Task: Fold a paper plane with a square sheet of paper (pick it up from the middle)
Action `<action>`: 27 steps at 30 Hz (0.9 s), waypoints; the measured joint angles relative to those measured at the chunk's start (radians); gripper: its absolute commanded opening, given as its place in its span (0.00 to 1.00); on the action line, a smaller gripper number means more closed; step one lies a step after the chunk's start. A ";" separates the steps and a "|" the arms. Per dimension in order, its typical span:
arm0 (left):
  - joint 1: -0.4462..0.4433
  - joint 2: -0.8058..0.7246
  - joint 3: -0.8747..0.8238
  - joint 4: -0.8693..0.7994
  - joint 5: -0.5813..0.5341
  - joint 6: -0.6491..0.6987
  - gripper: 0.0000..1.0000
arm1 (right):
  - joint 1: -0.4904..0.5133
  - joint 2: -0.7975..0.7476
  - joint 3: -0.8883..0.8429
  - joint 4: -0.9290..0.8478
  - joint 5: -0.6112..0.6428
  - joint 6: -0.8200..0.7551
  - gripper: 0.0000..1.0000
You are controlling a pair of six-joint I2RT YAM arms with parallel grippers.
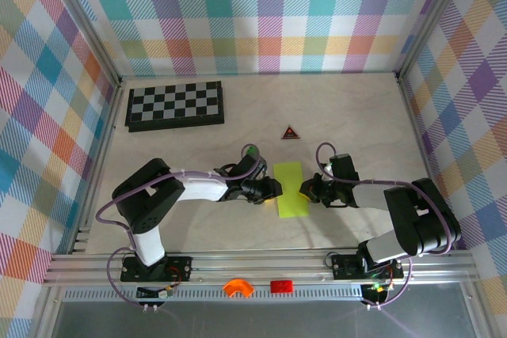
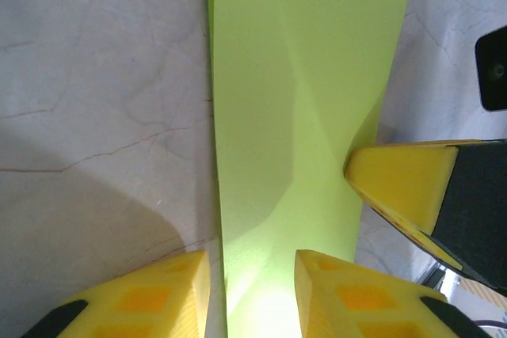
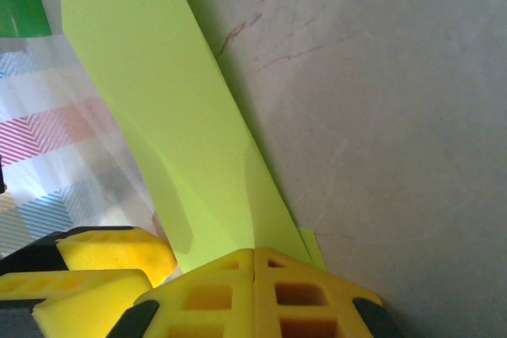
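The lime paper [image 1: 290, 189] lies as a folded strip in the middle of the table, between my two grippers. My right gripper [image 1: 305, 191] is at its right edge. In the right wrist view the right gripper [image 3: 253, 275] has its fingers pressed together on the edge of the paper [image 3: 158, 108], and a flap of it stands up from the table. My left gripper [image 1: 275, 189] is at the left edge. In the left wrist view the left gripper [image 2: 253, 306] is open, and the paper [image 2: 301, 100] runs flat under the gap between its fingers [image 2: 150, 298].
A checkered board [image 1: 175, 105] lies at the back left. A small dark triangle with a red mark [image 1: 291, 133] sits behind the paper, with a small green object [image 1: 250, 150] to its left. Orange [image 1: 237, 287] and red [image 1: 280, 285] pieces rest on the front rail. Plaid walls enclose the table.
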 measured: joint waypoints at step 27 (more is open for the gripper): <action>0.000 0.026 0.034 0.053 0.027 0.026 0.37 | 0.000 0.001 -0.005 0.012 -0.006 0.000 0.06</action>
